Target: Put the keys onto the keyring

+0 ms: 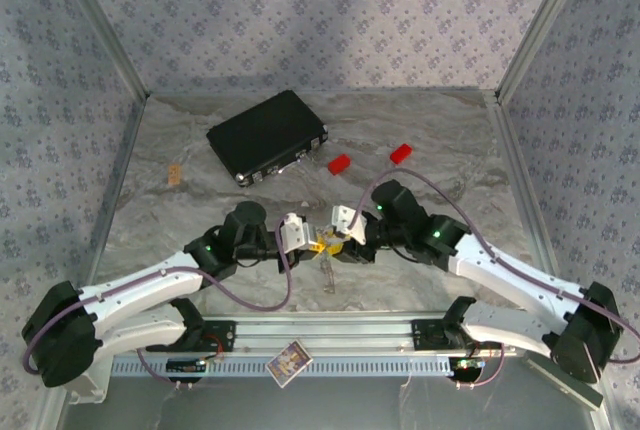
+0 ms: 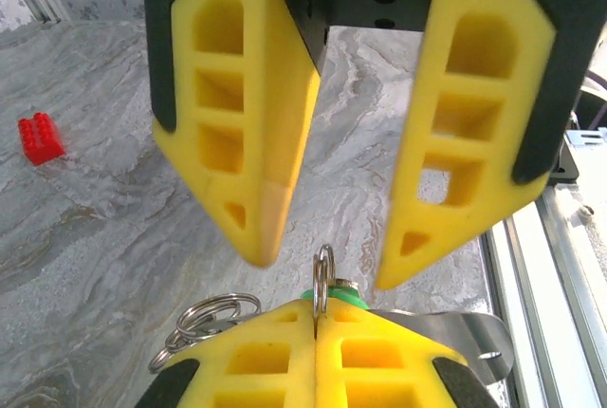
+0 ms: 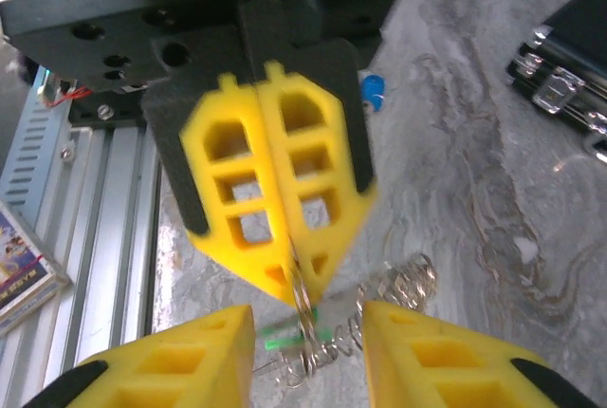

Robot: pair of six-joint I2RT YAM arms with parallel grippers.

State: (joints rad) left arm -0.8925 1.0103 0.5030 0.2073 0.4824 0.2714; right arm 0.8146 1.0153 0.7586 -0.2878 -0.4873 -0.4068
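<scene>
My left gripper (image 2: 317,311) is shut on the edge of a silvery split ring of the keyring (image 2: 323,275), which stands upright out of its fingertips. The green-headed key (image 2: 334,297) sits right behind that ring, its metal blade (image 2: 474,334) pointing right. More linked rings (image 2: 204,318) hang to the left. My right gripper (image 3: 308,321) is open, its fingers either side of the ring (image 3: 302,299) and the green key (image 3: 283,340), touching neither. A small blue thing (image 3: 373,91), perhaps the blue-headed key, lies on the table beyond. Both grippers (image 1: 305,238) (image 1: 345,242) meet at the table's near middle.
A black case (image 1: 267,137) lies at the back, with two red bricks (image 1: 340,163) (image 1: 401,153) to its right. A small tan piece (image 1: 176,175) lies at the left. A card (image 1: 290,360) rests on the front rail (image 1: 330,332).
</scene>
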